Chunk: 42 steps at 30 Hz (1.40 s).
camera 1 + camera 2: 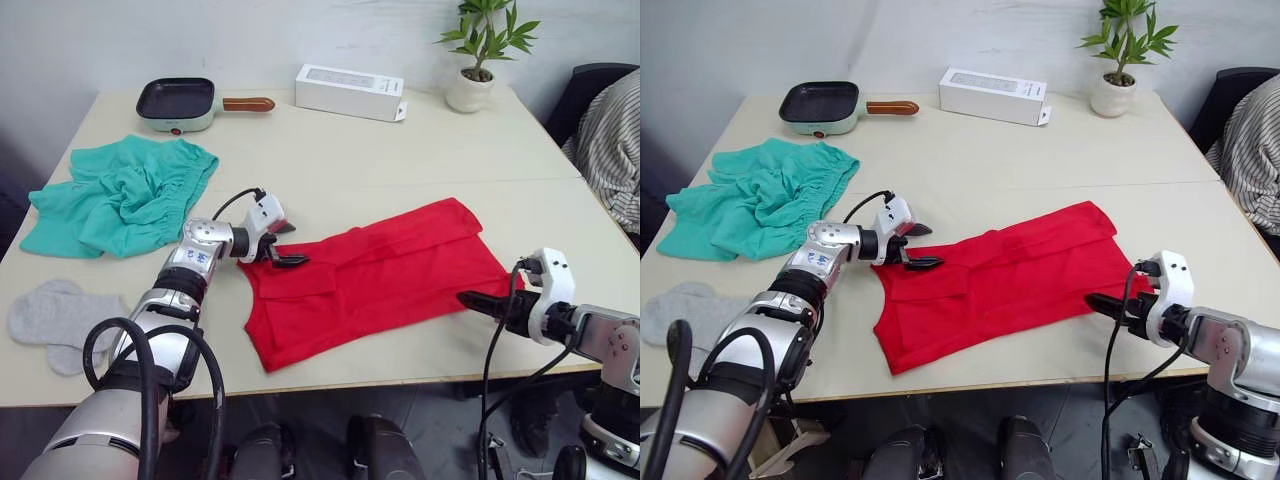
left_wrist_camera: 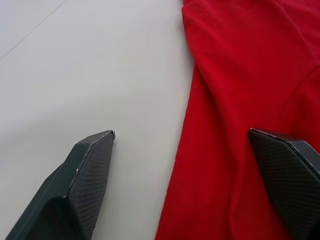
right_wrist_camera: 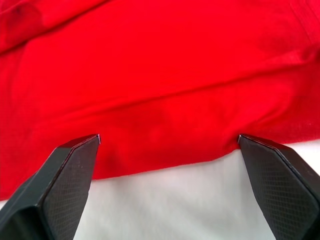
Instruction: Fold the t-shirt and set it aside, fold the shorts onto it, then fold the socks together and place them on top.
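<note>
While waiting at two edges of the t-shirt [image 1: 375, 275], fingers spread wide apart on both sides, nothing pinched yet. Left gripper [image 1: 281, 244] parked right at the shirt's far-left edge, one finger over red cloth, the other over bare table [image 1: 330, 140], likely ready to grab for a fold. Right gripper [image 1: 487, 303] aimed at the opposite edge, cloth just ahead of its tips. Farther off past the left gripper, shorts [image 1: 120, 195] bunched up, socks [image 1: 60, 318] lying flat, both untouched. Far beyond, pan [image 1: 180, 103], white box [image 1: 349, 91], potted plant [image 1: 480, 55].
</note>
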Tool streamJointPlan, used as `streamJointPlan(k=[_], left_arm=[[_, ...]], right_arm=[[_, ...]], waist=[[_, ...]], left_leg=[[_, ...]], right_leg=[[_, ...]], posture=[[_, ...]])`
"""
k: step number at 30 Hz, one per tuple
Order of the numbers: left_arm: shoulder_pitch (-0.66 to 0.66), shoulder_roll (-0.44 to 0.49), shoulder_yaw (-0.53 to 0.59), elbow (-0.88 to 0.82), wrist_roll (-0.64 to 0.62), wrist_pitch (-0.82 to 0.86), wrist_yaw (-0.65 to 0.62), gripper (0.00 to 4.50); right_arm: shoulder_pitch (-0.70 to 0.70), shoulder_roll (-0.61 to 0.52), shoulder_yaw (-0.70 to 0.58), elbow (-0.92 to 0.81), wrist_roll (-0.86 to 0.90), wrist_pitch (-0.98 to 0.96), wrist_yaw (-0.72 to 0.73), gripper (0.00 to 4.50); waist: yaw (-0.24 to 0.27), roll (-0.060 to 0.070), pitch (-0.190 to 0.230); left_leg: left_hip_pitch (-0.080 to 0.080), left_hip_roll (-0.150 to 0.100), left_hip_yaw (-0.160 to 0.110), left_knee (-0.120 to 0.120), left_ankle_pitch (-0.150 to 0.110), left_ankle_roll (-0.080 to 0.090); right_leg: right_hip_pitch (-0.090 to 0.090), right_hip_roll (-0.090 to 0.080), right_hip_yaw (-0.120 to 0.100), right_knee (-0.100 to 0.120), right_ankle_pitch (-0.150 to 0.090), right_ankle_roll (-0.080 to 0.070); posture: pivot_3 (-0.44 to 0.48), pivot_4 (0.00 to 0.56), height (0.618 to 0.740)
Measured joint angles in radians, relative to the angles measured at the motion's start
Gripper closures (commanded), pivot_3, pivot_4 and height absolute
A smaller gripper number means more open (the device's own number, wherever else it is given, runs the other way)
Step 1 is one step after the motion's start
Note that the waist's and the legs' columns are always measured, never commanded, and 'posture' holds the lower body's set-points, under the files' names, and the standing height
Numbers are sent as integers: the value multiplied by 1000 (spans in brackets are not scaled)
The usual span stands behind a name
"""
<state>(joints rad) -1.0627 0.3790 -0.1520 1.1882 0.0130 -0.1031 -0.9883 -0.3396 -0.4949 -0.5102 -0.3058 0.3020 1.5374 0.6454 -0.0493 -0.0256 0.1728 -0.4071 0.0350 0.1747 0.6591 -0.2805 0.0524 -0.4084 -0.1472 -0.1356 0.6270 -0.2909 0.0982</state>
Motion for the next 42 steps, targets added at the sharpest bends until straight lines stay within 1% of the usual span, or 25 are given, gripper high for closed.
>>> streamJointPlan(k=[1, 4, 5, 6, 8, 10, 11, 12, 13, 14, 16, 19, 21, 22, 24, 25, 28, 31, 34, 35, 38, 40, 42], left_arm=[[0, 1, 1, 2, 1, 6, -13, 640], [0, 2, 5, 2, 2, 15, -33, 1614], [1, 2, 7, 1, 2, 16, -36, 1864], [5, 4, 12, -1, 2, 17, -40, 2253], [12, 7, 20, -4, 2, 18, -42, 2853], [22, 7, 31, -13, -1, 23, -50, 3538], [30, 7, 35, -21, -3, 26, -56, 3779], [41, 7, 37, -35, -6, 27, -63, 4133], [50, 6, 39, -44, -10, 27, -69, 4415], [59, 6, 45, -56, -13, 28, -73, 4486], [85, 7, 56, -93, -18, 37, -73, 4486], [150, 13, 68, -201, -30, 66, -69, 4486], [224, 17, 78, -325, -52, 113, -59, 4486], [281, 25, 83, -432, -63, 156, -52, 4486], [373, 31, 90, -594, -81, 233, -37, 4486], [449, 36, 100, -730, -92, 299, -9, 4486], [607, 32, 106, -1014, -122, 452, 67, 4486], [721, 23, 107, -1221, -131, 574, 154, 4486], [803, -4, 106, -1377, -141, 688, 240, 4486], [822, -16, 106, -1415, -152, 727, 266, 4257], [841, -25, 109, -1474, -184, 816, 307, 3479], [831, -10, 114, -1487, -196, 848, 321, 2892], [796, 18, 118, -1477, -220, 867, 307, 2199]], right_arm=[[-2, 9, 5, 2, 2, -10, -10, 640], [-11, 40, 31, 8, 16, -40, -34, 1676], [-11, 44, 36, 12, 18, -51, -41, 1965], [-12, 53, 36, 18, 20, -62, -50, 2374], [-13, 68, 37, 29, 21, -82, -66, 3048], [-18, 83, 43, 40, 25, -100, -80, 3851], [-19, 88, 55, 43, 32, -108, -84, 4142], [-19, 93, 69, 46, 37, -123, -86, 4500], [-21, 95, 77, 49, 42, -134, -87, 4500], [-26, 96, 88, 61, 46, -150, -89, 4500], [-36, 95, 108, 84, 55, -184, -90, 4500], [-70, 78, 149, 147, 62, -252, -87, 4500], [-108, 61, 184, 215, 59, -311, -81, 4500], [-139, 52, 211, 271, 53, -357, -77, 4500], [-194, 34, 247, 362, 36, -431, -72, 4500], [-251, 27, 277, 457, 14, -498, -70, 4500], [-380, 9, 337, 680, -52, -679, -66, 4500], [-481, 7, 389, 874, -96, -842, -40, 4500], [-550, 9, 420, 1036, -129, -981, -16, 4500], [-562, 10, 424, 1075, -136, -1017, -9, 4500], [-576, 6, 423, 1123, -134, -1040, 24, 3772], [-576, -9, 423, 1122, -133, -1038, 51, 3121], [-547, -41, 423, 1065, -127, -1020, 81, 2355]], waist=[[-3, -1, -1], [-4, -1, -2], [-4, -1, -2], [-4, -2, -2], [-6, -1, -3], [-6, -1, -4], [-6, 0, -4], [-6, 0, -5], [-6, 1, -5], [-6, 1, -5], [-7, 1, -5], [-9, 2, -6], [-10, 3, -6], [-12, 4, -6], [-10, 6, -5], [-13, 7, -4], [-10, 11, -2], [-5, 14, 0], [-2, 15, 1], [0, 15, 1], [1, 15, 1], [2, 15, 2], [8, 15, 2]], left_leg=[[0, 0, 0, 0, 0, 0], [0, 0, 0, -1, 0, -1], [0, 0, 0, -1, 0, -1], [0, 0, 0, -1, 0, -1], [0, 0, 0, -1, 0, -1], [1, 0, 0, -2, -1, -1], [1, 0, 0, -2, -1, -1], [1, 0, 0, -2, -1, -1], [1, 0, 0, -2, -1, -1], [1, 0, 0, -2, -1, -1], [1, 0, 0, -2, 0, -1], [1, 0, 1, -3, 0, -1], [2, -1, 1, -3, 0, -1], [2, -1, 2, -4, 0, -1], [2, -1, 2, -5, 0, -1], [2, -2, 3, -5, 0, -1], [1, -3, 3, -6, 2, -1], [1, -3, 3, -6, 3, 0], [1, -4, 3, -6, 4, 1], [1, -4, 2, -6, 4, 1], [1, -4, 2, -6, 4, 0], [1, -4, 2, -6, 4, 0], [0, -4, 1, -6, 4, 0]], right_leg=[[0, 0, 0, 0, 0, 0], [0, 0, 1, 0, 0, 0], [0, 0, 1, 0, 0, -1], [0, 0, 1, 0, 0, -1], [0, 0, 1, 0, 0, -1], [0, 0, 1, 0, 0, -1], [0, 0, 1, 0, 0, -1], [0, 0, 1, 0, 0, -1], [0, 0, 1, 0, 0, -1], [0, 0, 1, 0, 0, -1], [0, 0, 2, 0, 0, -1], [0, 0, 3, 0, 0, -1], [-1, 0, 3, 0, 0, -1], [-1, 0, 4, 0, 0, -1], [-1, -1, 4, 0, 0, -1], [-1, 0, 5, 1, 0, -1], [-1, -1, 6, 1, 0, -1], [-1, 0, 6, 0, 0, -1], [-1, 0, 6, 0, 0, 0], [-1, 0, 6, 0, 0, 0], [-1, -1, 6, 0, 0, 0], [-1, -1, 6, -1, 0, 0], [-1, -1, 5, -1, 0, 0]], posture=[[0, 150, 740], [0, 150, 740], [0, 150, 740], [0, 150, 740], [0, 150, 740], [0, 150, 740], [0, 150, 740], [0, 150, 740], [0, 150, 740], [0, 150, 740], [0, 150, 740], [0, 150, 740], [0, 150, 740], [0, 150, 740], [0, 150, 740], [0, 150, 740], [0, 150, 740], [0, 150, 740], [0, 150, 740], [0, 150, 740], [0, 150, 740], [0, 150, 740], [0, 150, 740]])
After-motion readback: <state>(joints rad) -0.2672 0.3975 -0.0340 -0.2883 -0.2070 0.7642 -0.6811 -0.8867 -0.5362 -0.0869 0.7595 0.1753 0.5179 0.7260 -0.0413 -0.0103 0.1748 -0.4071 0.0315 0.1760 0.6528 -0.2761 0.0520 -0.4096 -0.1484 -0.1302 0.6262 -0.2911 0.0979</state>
